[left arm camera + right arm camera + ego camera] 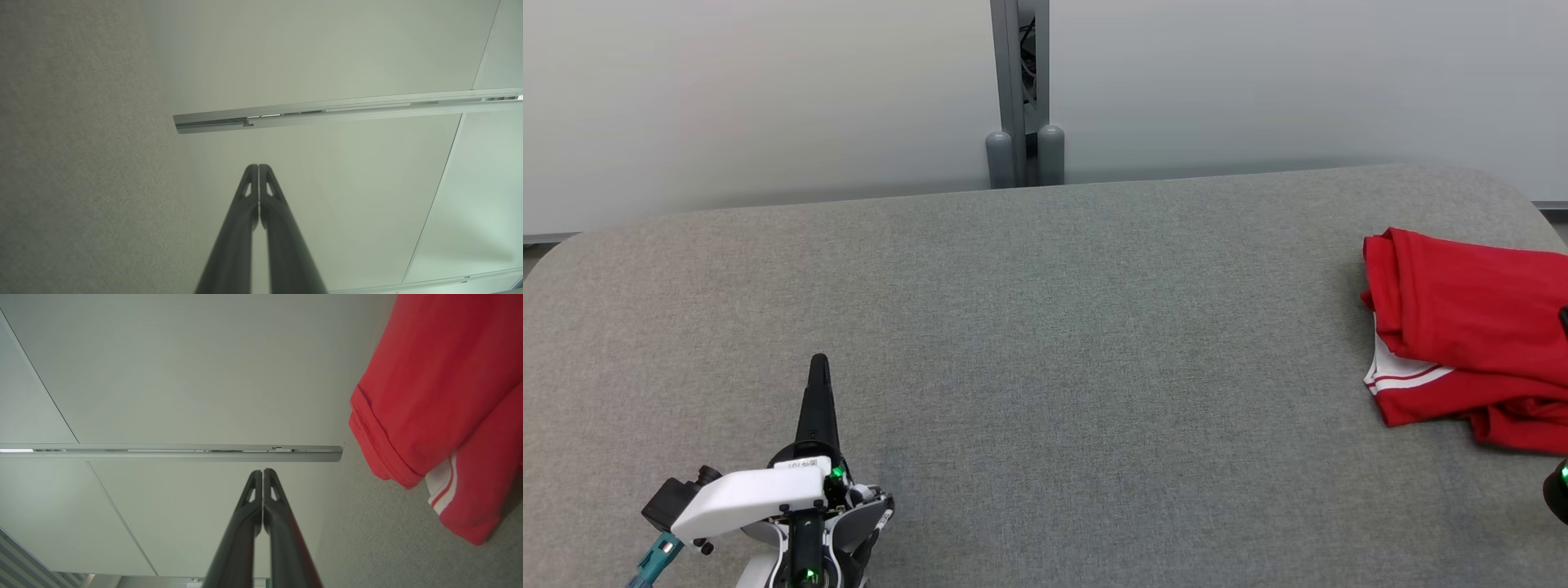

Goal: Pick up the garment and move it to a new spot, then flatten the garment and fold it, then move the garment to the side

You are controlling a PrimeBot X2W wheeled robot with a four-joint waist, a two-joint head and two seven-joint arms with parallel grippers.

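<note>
Left fingers (817,400), pressed together, sit near the table's (1045,327) front left corner; right fingers (249,506), also closed and empty, lie nearer the red garment (1470,327) at the right edge.

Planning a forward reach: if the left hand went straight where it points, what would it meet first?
Probably the pale wall panel behind the table, left of the grey post. The left hand points along above the table top; depth is unclear.
</note>
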